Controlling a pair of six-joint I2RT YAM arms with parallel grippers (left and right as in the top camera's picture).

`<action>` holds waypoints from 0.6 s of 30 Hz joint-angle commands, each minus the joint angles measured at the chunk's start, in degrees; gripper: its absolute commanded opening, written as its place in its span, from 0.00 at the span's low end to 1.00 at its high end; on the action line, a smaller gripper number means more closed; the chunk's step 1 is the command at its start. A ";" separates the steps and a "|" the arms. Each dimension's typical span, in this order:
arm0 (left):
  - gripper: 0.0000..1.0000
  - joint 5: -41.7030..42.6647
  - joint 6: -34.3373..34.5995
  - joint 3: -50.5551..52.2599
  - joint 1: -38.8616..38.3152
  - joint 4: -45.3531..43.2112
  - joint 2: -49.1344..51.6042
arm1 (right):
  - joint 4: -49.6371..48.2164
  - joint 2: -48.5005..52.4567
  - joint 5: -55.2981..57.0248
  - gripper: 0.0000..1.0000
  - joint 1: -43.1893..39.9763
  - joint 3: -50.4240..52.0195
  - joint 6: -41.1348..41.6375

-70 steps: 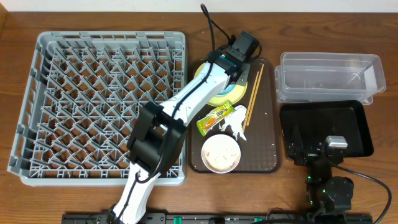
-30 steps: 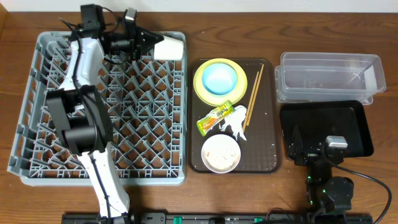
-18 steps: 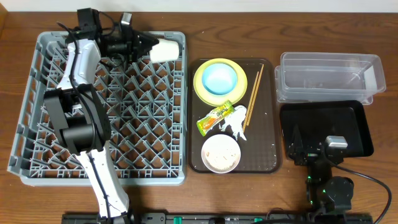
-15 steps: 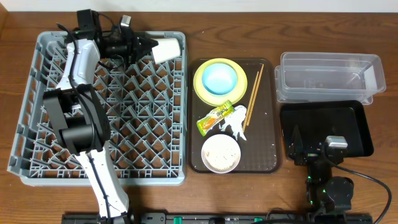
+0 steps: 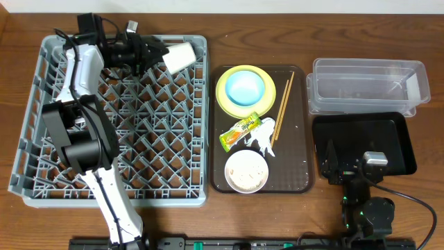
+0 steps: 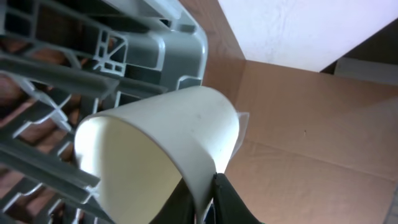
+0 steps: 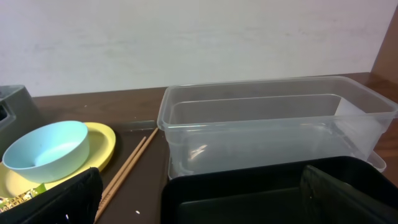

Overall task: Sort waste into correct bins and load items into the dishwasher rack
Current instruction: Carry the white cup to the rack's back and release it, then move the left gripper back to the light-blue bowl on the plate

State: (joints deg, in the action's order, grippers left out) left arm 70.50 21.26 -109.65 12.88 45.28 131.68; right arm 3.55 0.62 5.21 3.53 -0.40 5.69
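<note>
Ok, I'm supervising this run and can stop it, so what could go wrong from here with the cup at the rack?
1. The left tool seems to pinch the cream cup by one edge of its rim only, and the cup is tilted; it could slip or swing.
2. The cup hangs by the far right corner of the dishwasher rack; released here, it may tip over the wall toward the brown tray.
3. It might land on peg tops and lie on its side.

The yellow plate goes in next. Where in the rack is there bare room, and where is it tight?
The dishwasher rack is bare pegs across its middle and right side, below the cream cup. Tight: the far right corner, where the left gripper grips the cup, and the left columns under the left arm.
</note>
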 commanded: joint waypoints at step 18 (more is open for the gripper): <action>0.41 -27.34 -2.14 -0.09 2.01 7.48 -16.02 | 0.11 -0.35 0.72 0.99 -0.24 0.09 0.68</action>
State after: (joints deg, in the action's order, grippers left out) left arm 51.42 20.47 -109.14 14.63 52.31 123.24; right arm 3.55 0.62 5.21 3.53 -0.40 5.69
